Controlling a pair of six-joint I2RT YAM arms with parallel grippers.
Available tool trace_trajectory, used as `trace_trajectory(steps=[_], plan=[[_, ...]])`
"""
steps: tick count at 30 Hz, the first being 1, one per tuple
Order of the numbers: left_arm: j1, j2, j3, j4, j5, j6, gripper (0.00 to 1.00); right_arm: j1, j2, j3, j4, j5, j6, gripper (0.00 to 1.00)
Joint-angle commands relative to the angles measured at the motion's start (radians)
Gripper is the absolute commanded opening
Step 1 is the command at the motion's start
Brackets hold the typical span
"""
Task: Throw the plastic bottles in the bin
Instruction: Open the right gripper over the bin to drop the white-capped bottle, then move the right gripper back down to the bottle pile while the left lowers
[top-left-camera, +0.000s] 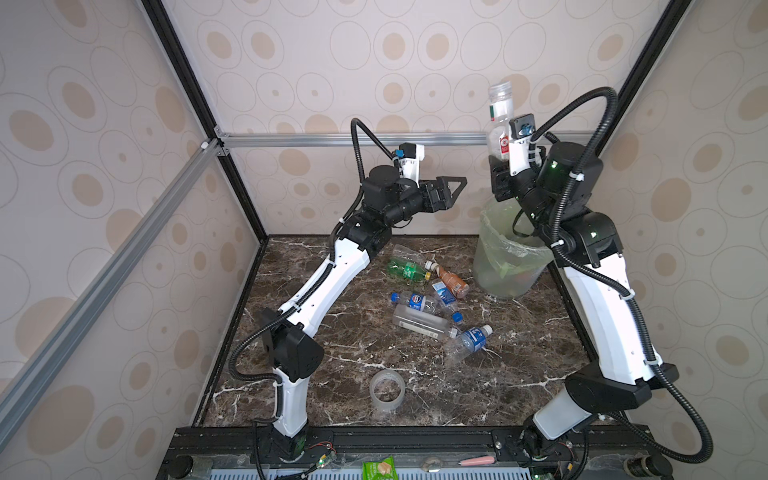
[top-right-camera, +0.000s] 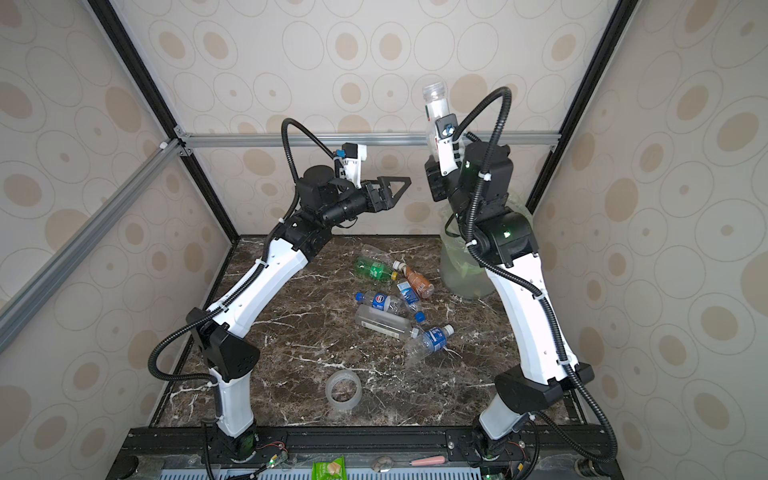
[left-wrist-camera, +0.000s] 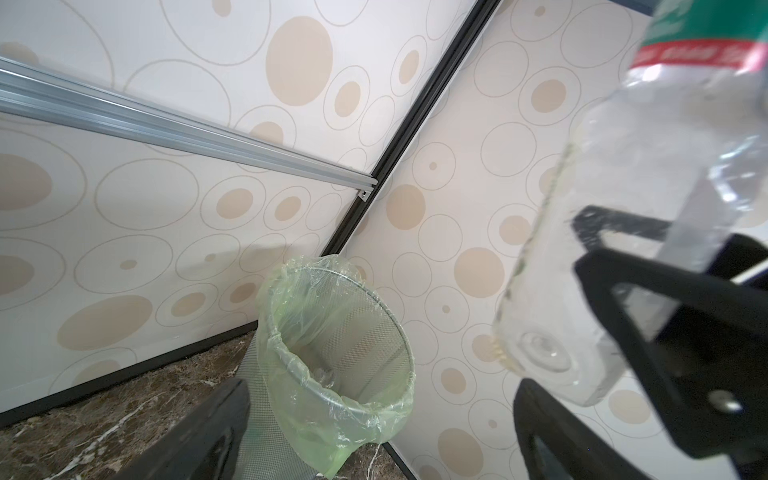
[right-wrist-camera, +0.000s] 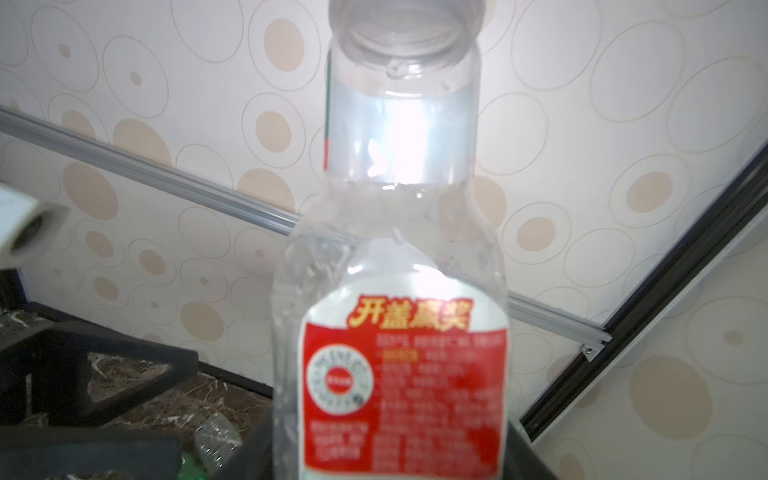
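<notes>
My right gripper (top-left-camera: 500, 160) is shut on a clear plastic bottle (top-left-camera: 500, 120) with a red label and no cap. It holds the bottle upright, high over the bin (top-left-camera: 498, 257), a grey mesh bucket lined with a green bag at the back right. The right wrist view fills with this bottle (right-wrist-camera: 399, 249). My left gripper (top-left-camera: 459, 185) hangs open in mid-air left of the bin, pointing at it, with nothing between its fingers. Several bottles lie on the marble table (top-left-camera: 332, 374): green (top-left-camera: 405, 268), brown (top-left-camera: 453, 280), and clear ones with blue labels (top-left-camera: 415, 301) (top-left-camera: 471, 340).
A clear tape roll (top-left-camera: 386, 390) stands near the table's front. A green packet (top-left-camera: 378, 469) and a pink pen-like item (top-left-camera: 476, 460) lie on the front rail. Papered walls and aluminium rails close in the table on three sides.
</notes>
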Motion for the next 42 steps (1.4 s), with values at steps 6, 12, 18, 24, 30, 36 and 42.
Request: trace_trajectory(steps=[6, 12, 18, 24, 30, 36, 42], plan=[[-0.007, -0.029, -0.012, 0.002, -0.006, 0.031, 0.99, -0.185, 0.001, -0.044, 0.019, 0.006, 0.064, 0.57], [-0.008, -0.053, -0.056, -0.012, -0.018, 0.035, 0.99, -0.358, 0.097, -0.204, -0.07, 0.016, 0.262, 0.79], [-0.006, -0.089, -0.125, -0.003, -0.037, 0.039, 0.99, -0.359, 0.009, -0.245, 0.001, -0.009, 0.28, 1.0], [-0.007, -0.108, -0.175, 0.029, -0.031, 0.016, 0.99, -0.356, 0.029, -0.151, -0.073, -0.027, 0.297, 1.0], [-0.008, -0.121, -0.188, -0.017, -0.044, 0.033, 0.99, -0.355, 0.016, -0.157, -0.075, -0.053, 0.324, 1.0], [-0.006, -0.125, -0.197, -0.119, -0.101, 0.072, 0.99, -0.337, -0.002, -0.182, -0.079, -0.077, 0.33, 1.0], [-0.002, -0.126, -0.206, -0.232, -0.187, 0.118, 0.99, -0.259, -0.028, -0.263, -0.063, -0.087, 0.319, 1.0]])
